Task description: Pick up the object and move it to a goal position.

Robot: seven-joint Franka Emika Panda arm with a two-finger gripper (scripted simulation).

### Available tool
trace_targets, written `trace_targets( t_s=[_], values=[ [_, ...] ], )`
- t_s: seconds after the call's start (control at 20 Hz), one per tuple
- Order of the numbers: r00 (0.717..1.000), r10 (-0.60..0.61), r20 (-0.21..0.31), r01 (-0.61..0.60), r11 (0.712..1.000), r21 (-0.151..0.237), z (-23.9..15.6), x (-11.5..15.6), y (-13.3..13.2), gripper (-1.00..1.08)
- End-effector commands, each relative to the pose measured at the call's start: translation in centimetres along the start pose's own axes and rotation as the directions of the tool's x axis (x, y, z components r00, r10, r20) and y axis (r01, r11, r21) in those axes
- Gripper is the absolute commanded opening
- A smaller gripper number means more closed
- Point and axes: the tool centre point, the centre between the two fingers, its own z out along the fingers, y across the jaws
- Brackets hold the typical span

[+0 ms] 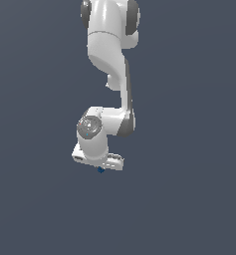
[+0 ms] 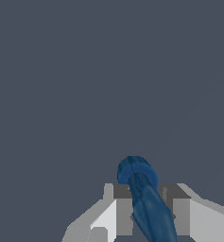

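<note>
The object (image 2: 144, 196) is a dark blue, elongated piece with a rounded ring-like end. In the wrist view it stands between my two grey fingers (image 2: 122, 212), which press on it from both sides. My gripper (image 2: 146, 212) is shut on it. In the exterior view only a small blue speck of the object (image 1: 100, 170) shows under the white hand, where my gripper (image 1: 101, 168) points down from the folded white arm (image 1: 109, 55). The fingers themselves are hidden there by the hand. No goal marker shows in either view.
A plain dark grey-blue surface (image 1: 189, 199) fills both views around the arm. No other objects, containers or edges show.
</note>
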Motion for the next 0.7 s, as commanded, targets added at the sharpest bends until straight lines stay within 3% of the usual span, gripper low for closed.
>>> trace_targets(
  t_s=[0.0, 0.65],
  values=[
    [1.000, 0.000, -0.001, 0.000, 1.000, 0.000, -0.5, -0.3, 0.0, -1.00],
    [1.000, 0.000, -0.001, 0.000, 1.000, 0.001, -6.9, -4.5, 0.5, -1.00]
  ],
)
